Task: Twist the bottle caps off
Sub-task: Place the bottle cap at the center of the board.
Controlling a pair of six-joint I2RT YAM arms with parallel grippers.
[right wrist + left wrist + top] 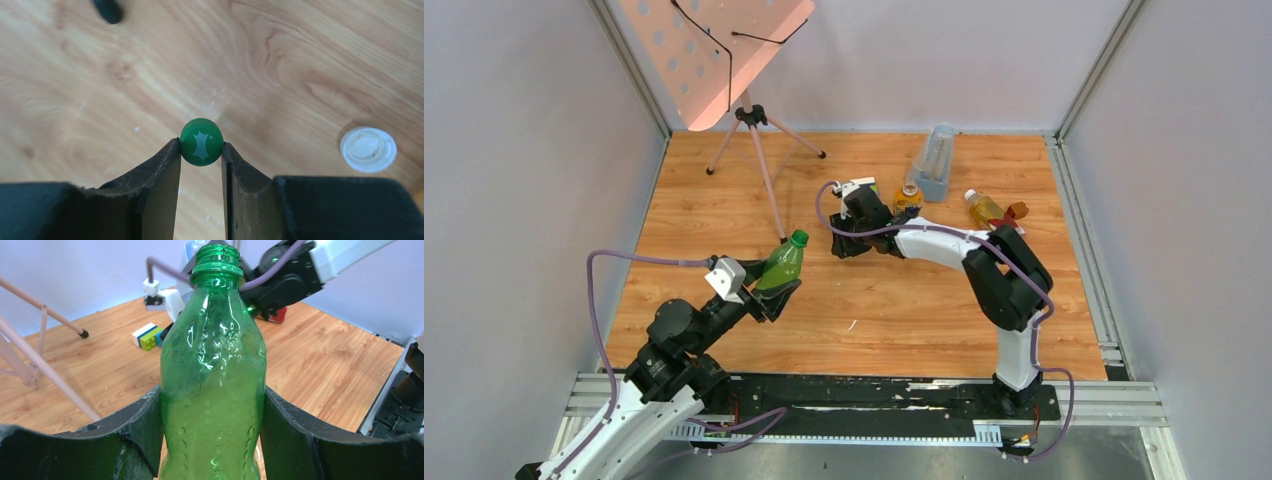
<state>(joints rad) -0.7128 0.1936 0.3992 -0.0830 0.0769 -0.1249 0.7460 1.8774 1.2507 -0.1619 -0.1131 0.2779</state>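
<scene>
Green bottle (212,340): capless, part-full, clamped in left hand (211,392) | green cap (201,142): pinched in right hand (200,146)

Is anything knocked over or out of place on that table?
One amber bottle seems to lie on its side at the far right, unlike the upright one. A white cap lies loose on the table.

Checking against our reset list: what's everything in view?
green bottle: one, green, uncapped, in left tool
green cap: one, green, in right tool
white cap: one, white, loose on table
container: one, clear bluish, far table
amber bottles: two, amber, by container and further right
toy bricks: several, multicoloured, on table
block: one, red-brown, far right
stand: one, pink panel, far left
left tool: one, black, gripping green bottle
right tool: one, black, pinching green cap
</scene>
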